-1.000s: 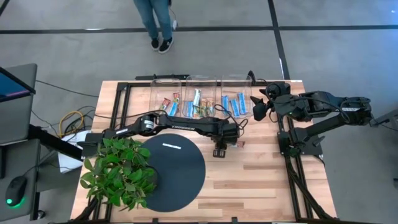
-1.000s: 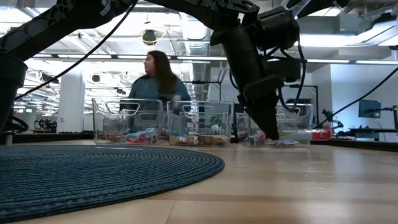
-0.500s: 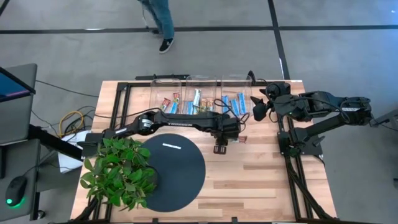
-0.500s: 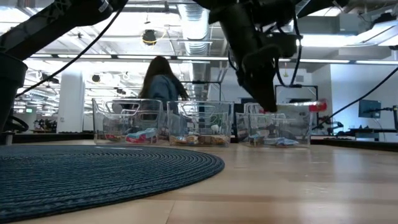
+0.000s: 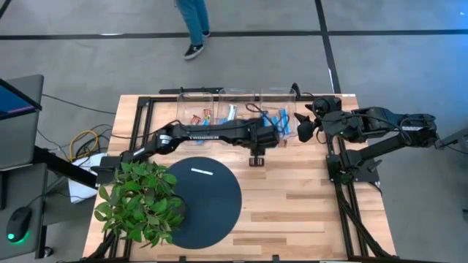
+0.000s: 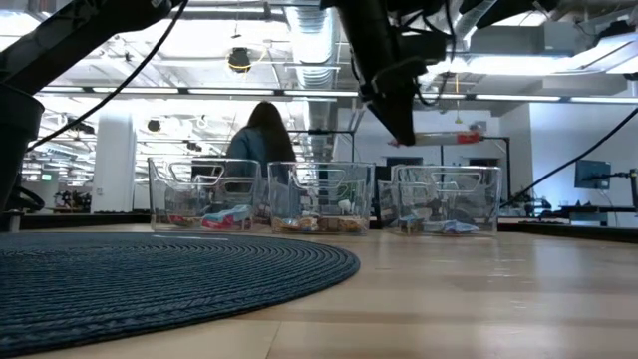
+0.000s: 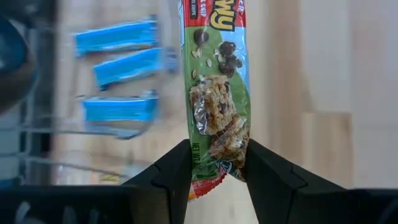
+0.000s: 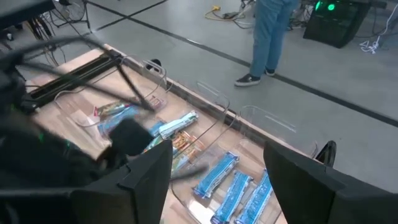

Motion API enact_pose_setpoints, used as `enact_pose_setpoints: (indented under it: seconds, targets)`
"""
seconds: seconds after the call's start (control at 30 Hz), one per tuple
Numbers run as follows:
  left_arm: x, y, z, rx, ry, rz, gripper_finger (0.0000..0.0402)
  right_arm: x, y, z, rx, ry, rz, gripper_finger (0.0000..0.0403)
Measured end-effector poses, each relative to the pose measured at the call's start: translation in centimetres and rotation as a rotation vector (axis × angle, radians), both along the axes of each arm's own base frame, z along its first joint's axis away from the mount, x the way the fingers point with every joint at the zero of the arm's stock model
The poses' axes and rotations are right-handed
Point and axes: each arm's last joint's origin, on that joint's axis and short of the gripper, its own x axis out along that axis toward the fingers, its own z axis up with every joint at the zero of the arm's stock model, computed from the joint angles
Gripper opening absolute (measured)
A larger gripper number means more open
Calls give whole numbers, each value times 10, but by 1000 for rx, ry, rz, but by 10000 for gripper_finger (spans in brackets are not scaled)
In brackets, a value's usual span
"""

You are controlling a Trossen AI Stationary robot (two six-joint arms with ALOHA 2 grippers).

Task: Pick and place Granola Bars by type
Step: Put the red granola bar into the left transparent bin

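A round dark woven mat fills the low view's foreground. Beyond it, the left gripper is clamped on a green-wrapped granola bar with a red end, held in the air near three clear plastic bins; its label is cut off. The right gripper waits, fingers apart, beside the bins. Blue-wrapped bars lie in one bin.

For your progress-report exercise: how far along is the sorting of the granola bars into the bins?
Done: bars already lie in the three clear bins, blue ones together in one. In hand: the left gripper holds a green-wrapped bar beside the blue-bar bin. Left: dropping it into a bin. No loose bars show on the table. The right gripper waits open near the bins.
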Motion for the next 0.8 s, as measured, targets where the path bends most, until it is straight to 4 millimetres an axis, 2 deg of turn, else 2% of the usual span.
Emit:
enact_pose_setpoints:
  seconds: [0.13,0.37,0.8]
  targets:
    - [-8,14,14,16,-12,57,130,0,0,0,1,-2,-1,243]
    - [-27,39,26,73,57,164,130,0,0,0,2,-2,-1,243]
    - [-73,91,31,197,275,569,130,0,0,0,2,-2,-1,243]
